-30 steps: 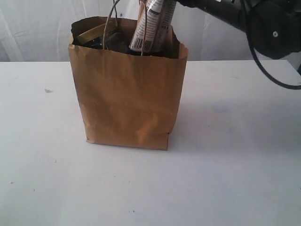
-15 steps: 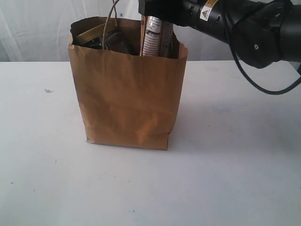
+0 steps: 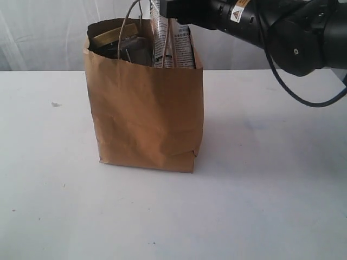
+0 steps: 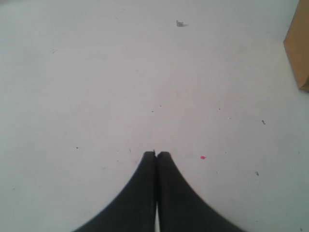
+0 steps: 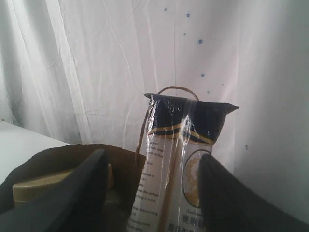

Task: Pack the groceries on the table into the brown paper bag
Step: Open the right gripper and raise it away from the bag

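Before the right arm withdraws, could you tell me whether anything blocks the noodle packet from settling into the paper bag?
Nothing visible does: the noodle packet already stands inside the brown paper bag, its top above the rim, beside the gold-lidded jar. What lies under it is hidden.

Lower part of long dark-blue noodle packet [image 3: 172, 46] hidden by brown paper bag [image 3: 146, 119] wall, gold-lidded jar [image 3: 111, 37] largely concealed inside, packet print too small to be read.
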`<state>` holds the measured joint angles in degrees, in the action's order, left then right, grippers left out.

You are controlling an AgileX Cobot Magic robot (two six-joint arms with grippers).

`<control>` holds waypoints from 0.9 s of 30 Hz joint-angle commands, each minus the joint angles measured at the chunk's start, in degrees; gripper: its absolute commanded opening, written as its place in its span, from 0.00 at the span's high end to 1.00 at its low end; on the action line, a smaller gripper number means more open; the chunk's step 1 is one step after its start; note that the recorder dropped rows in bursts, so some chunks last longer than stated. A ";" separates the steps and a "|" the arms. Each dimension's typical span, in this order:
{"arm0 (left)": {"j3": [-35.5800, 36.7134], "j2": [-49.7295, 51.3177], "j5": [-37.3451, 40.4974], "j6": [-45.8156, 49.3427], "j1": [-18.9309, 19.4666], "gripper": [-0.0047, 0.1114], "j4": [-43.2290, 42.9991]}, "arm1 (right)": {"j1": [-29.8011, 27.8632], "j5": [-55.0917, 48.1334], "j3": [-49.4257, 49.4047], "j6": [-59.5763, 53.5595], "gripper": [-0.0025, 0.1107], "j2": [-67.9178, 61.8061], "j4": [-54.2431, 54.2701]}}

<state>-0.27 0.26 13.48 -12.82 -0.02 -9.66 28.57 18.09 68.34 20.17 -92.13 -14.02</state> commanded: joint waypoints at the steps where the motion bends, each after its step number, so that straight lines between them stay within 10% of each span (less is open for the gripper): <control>1: 0.27 -0.26 -0.23 0.03 -0.28 0.96 0.21 | 0.02 0.07 0.38 -0.14 0.51 0.55 -0.15; 9: 0.27 -0.26 -0.23 0.03 -0.28 0.96 0.21 | 0.02 -6.24 0.38 4.01 0.53 5.44 -0.15; 19: 0.27 -0.26 -0.23 0.03 -0.28 0.96 0.21 | -0.11 -57.12 0.26 -10.23 0.91 16.35 -13.38; 27: 0.27 -0.26 -0.23 0.03 -0.28 0.96 0.21 | -3.10 -77.79 -7.02 10.73 0.98 16.66 -33.00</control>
<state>-0.27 0.26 13.48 -12.82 -0.02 -9.66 26.85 -55.65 64.32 22.29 -75.87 -44.56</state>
